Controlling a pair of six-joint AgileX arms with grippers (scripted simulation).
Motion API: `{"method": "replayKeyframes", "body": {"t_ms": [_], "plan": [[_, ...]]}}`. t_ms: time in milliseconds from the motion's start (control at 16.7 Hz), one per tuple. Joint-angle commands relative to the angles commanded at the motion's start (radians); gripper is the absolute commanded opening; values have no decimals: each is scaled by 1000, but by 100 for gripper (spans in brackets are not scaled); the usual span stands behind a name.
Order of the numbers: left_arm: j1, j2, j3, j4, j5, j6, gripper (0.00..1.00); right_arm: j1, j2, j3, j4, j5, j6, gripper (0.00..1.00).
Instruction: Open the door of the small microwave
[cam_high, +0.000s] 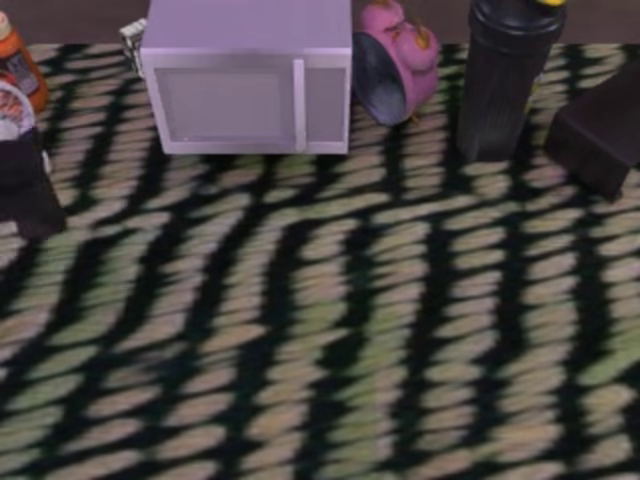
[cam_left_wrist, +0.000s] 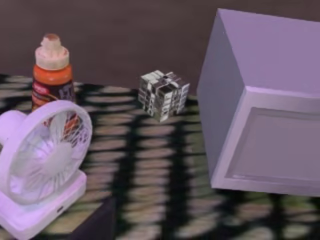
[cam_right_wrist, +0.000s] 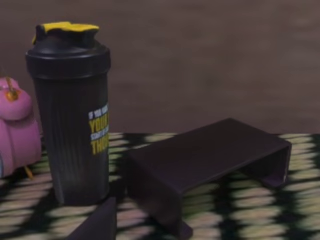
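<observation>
One boxy small microwave (cam_high: 248, 75) stood at the far edge of the desk (cam_high: 330, 330), left of centre, its shell smooth pale lavender-white. Its door (cam_high: 228, 103) sat flush and closed, a flat panel with a greyish window and a white vertical bar handle (cam_high: 298, 104) beside the plain control strip (cam_high: 326, 100). Only part of each tool was in view, so I cannot tell either one's state. Woven green-and-tan fabric covered the desk.

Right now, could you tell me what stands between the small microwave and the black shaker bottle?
The pink alarm clock, in the top view, between the small microwave and shaker bottle.
</observation>
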Motion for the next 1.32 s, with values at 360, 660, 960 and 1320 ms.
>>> {"method": "replayKeyframes", "body": {"t_ms": [360, 660, 960, 1320], "plan": [[-186, 649, 474, -186, -115, -151, 100, 0, 0, 0, 0, 0, 0, 100], [-317, 1074, 809, -311, -194, -260, 100, 0, 0, 0, 0, 0, 0, 100], [-395, 1302, 1018, -373, -240, -329, 100, 0, 0, 0, 0, 0, 0, 100], [-406, 1331, 1048, -380, -246, -339, 100, 0, 0, 0, 0, 0, 0, 100]]}}
